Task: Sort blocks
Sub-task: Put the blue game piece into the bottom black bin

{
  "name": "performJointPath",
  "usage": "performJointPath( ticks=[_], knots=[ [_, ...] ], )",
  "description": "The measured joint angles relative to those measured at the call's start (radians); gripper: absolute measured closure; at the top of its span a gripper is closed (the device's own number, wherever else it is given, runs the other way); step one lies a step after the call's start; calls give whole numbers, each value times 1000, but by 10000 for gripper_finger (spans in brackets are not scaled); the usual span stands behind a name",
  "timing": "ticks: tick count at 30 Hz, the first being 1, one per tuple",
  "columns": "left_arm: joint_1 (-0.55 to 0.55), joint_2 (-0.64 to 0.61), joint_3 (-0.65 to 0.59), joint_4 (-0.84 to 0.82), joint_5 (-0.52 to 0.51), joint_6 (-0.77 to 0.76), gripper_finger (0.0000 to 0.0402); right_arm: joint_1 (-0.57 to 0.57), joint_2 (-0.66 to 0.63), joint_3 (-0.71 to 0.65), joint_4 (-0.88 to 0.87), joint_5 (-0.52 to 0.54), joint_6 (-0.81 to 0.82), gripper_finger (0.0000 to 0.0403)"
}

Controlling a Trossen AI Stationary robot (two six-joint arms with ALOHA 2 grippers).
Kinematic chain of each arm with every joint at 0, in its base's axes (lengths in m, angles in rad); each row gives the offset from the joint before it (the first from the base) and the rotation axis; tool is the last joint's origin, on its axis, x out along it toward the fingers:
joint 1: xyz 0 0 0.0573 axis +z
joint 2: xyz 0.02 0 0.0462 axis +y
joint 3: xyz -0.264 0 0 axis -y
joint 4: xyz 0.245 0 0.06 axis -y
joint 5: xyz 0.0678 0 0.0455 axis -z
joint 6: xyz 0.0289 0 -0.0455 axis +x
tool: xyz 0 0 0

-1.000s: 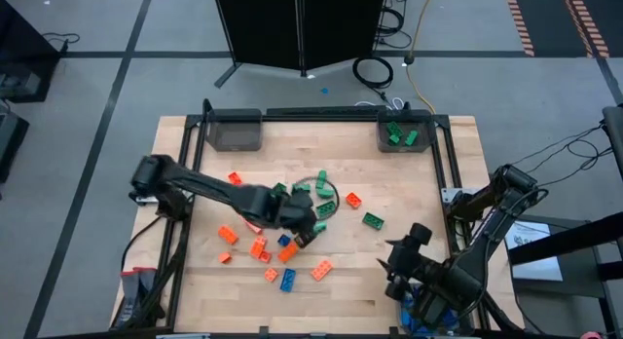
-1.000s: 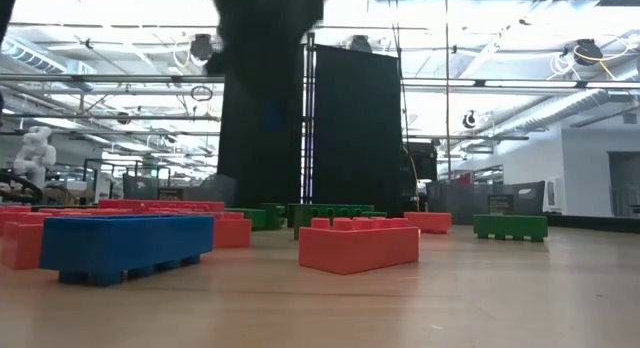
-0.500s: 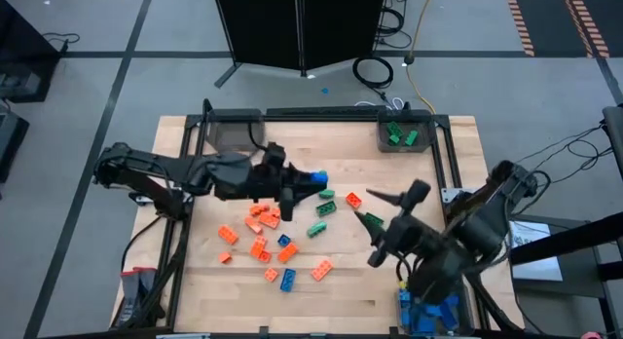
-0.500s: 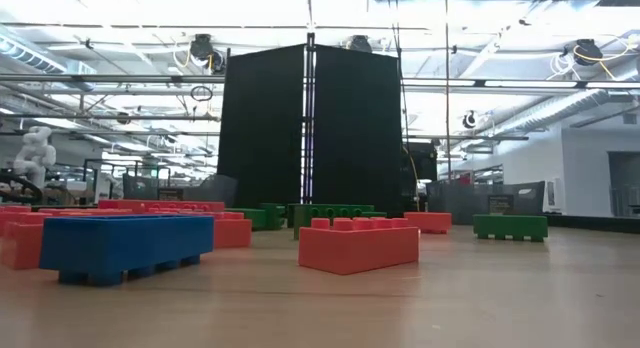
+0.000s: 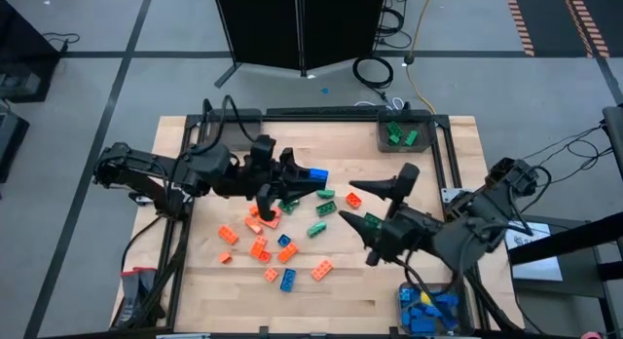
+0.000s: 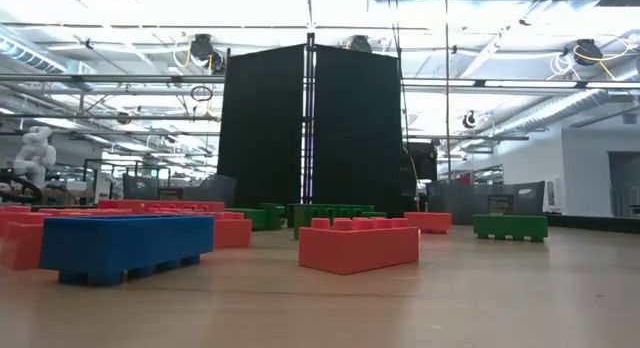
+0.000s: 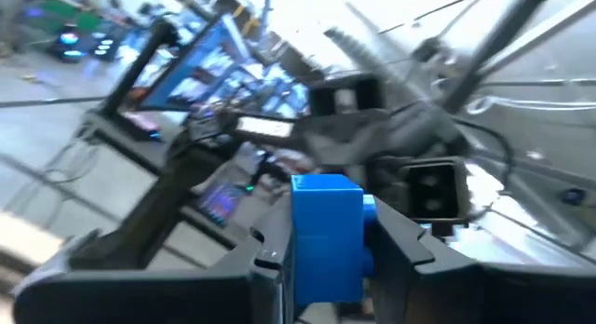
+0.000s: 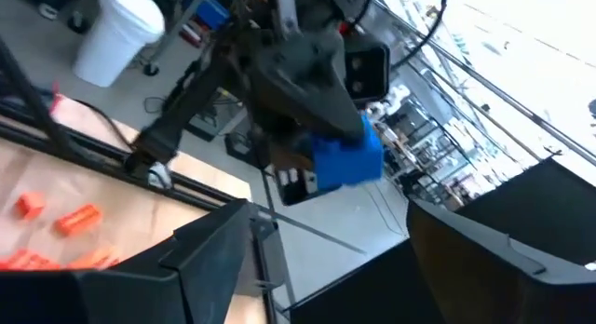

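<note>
My left gripper (image 5: 308,179) reaches level over the table's middle, shut on a blue block (image 5: 316,175), which also shows in its wrist view (image 7: 326,233). My right gripper (image 5: 348,201) hangs in the air just right of it, facing it, with its fingers (image 8: 216,249) spread open and nothing between them. The right wrist view shows the blue block (image 8: 349,156) ahead of those fingers, apart from them. Orange, green and blue blocks (image 5: 273,237) lie flat on the wooden table (image 5: 389,281) below; the low view shows them (image 6: 358,244) but no gripper. My left gripper pinches the blue block by two opposite sides (image 7: 296,254) between its two fingers. The fingers come level, pointing toward the table's right edge. The block juts out past the fingertips and is lifted clear of the table.
A grey bin (image 5: 234,132) stands at the far left corner, and a bin with green blocks (image 5: 401,134) at the far right. A bin with blue blocks (image 5: 428,308) sits at the near right, under my right arm. A metal frame (image 5: 321,113) rims the table.
My left gripper has risen from the block pile with the blue block, tipping from pointing down to level. My right gripper has risen from the near right corner, swung toward the middle and rolled to face the block.
</note>
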Motion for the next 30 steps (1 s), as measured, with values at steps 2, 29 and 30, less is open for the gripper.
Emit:
performJointPath(
  ticks=[2,29,30],
  knots=[
    [0,0,0,24,28,1,322,-20,8,-1,50,-17,-37,111],
    [-1,0,-1,19,78,2,322,-160,84,-1,269,-223,-239,159],
    [-1,0,-1,18,84,2,322,-160,87,-1,274,-222,-246,170]
  ],
)
